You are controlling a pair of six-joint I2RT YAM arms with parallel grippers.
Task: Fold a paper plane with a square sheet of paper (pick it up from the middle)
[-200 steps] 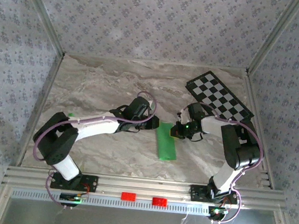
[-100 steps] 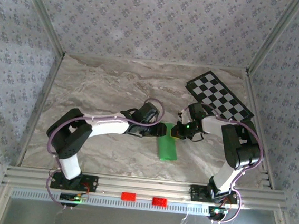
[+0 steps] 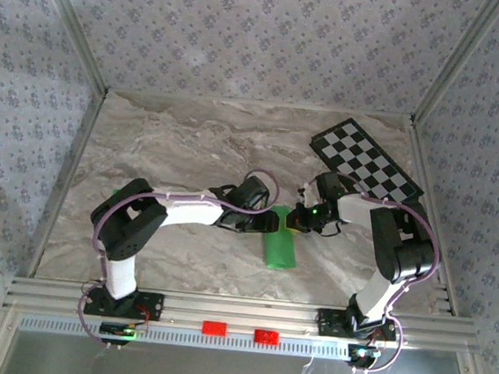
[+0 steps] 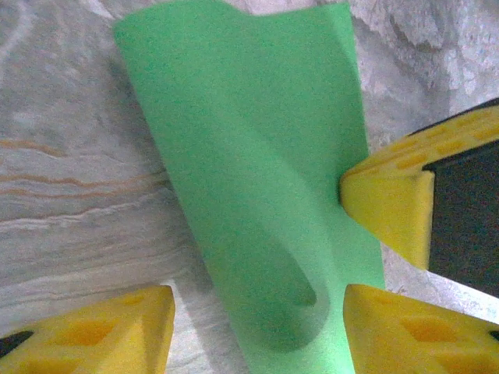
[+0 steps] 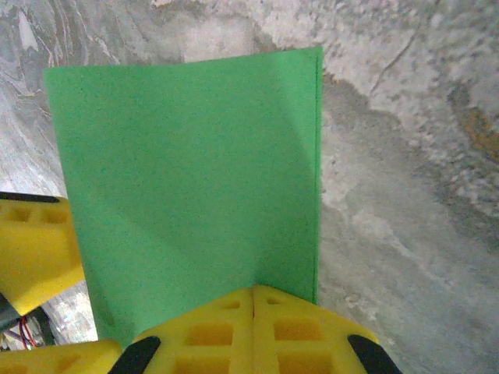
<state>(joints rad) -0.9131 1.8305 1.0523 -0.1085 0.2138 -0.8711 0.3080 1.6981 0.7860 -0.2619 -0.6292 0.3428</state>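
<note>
Top external view: within the last second the left gripper [image 3: 266,222] has slid right to the square sheet of paper [image 3: 280,243], which lies folded narrow in the middle of the table [image 3: 174,144]. Its jaws stand apart astride the sheet. The right gripper [image 3: 296,218] is pressing down, shut, on the sheet near its right edge, so pressing the crease looks imminent.

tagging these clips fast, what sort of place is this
Probably a robot lab test cell: patterned backdrop walls, an aluminium mounting rail, and a checkered board on the marble-look table.
</note>
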